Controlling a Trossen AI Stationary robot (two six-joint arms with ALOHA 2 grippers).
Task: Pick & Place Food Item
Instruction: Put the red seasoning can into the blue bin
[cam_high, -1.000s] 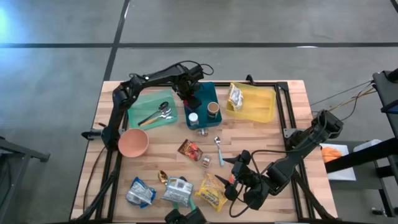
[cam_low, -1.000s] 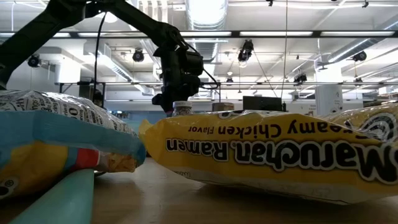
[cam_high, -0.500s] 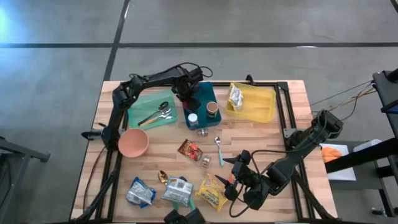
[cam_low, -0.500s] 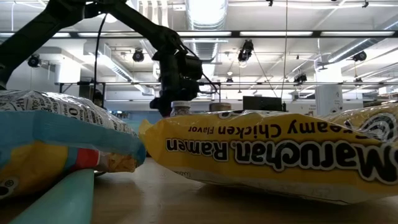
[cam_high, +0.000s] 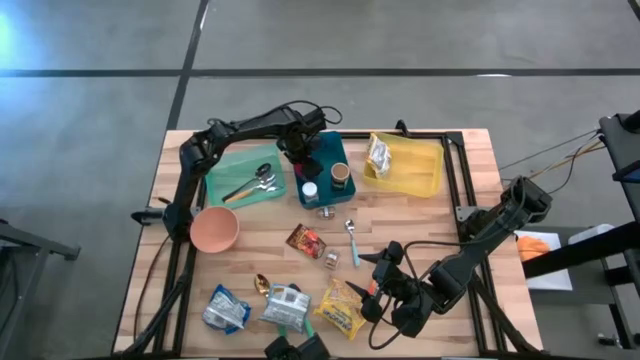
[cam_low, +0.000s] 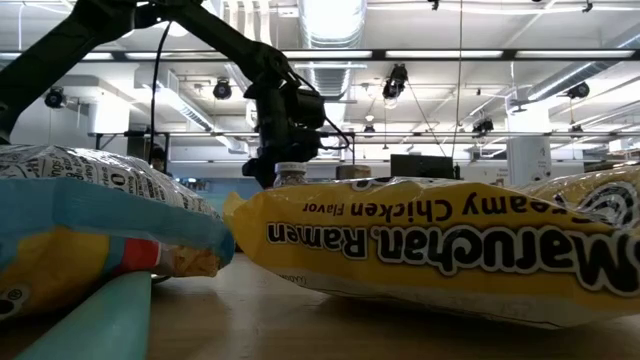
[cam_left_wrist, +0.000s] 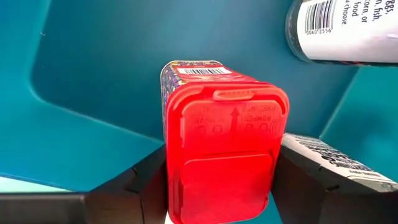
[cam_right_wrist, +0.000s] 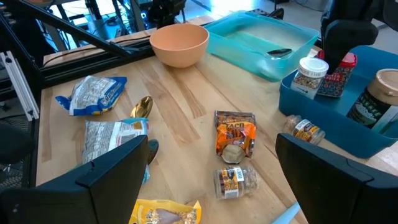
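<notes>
**Left tool at a red-lidded container in the blue bin; right tool idle over the near edge**

Wooden surface (cam_high: 440, 215), seen from above, carrying three bins along its far side: green bin (cam_high: 232, 172) with spoons, blue bin (cam_high: 330, 150), yellow bin (cam_high: 420, 172) holding one packet. The near half is crowded; the broadest bare wood lies between the bins and the near packets, toward the right edge.

Yellow noodle packet (cam_low: 440, 245) at the near edge, its print reading "Maruchan Ramen" and "Creamy Chicken Flavor", upside down in the low view. A pale blue packet (cam_low: 90, 220) lies beside it; its writing cannot be read.

Pink bowl (cam_high: 214, 229) near the left edge, in front of the green bin.

Left tool (cam_left_wrist: 219, 186) reaches into the blue bin, fingers parted on either side of the red-lidded container (cam_left_wrist: 219, 149), which stands upright on the bin floor; whether the pads actually touch its sides is hard to judge. A barcode shows on its top label. Against the earlier frames the fingers stand slightly wider and the arm sits marginally lower.

Brown-capped jar (cam_left_wrist: 345, 28), close beside, bears a barcode and fragments "ggs", "fish", "food".

Right tool (cam_high: 372, 290) hangs with fingers wide apart and nothing between them, above the near-right area, unchanged from the earlier frames.
</notes>
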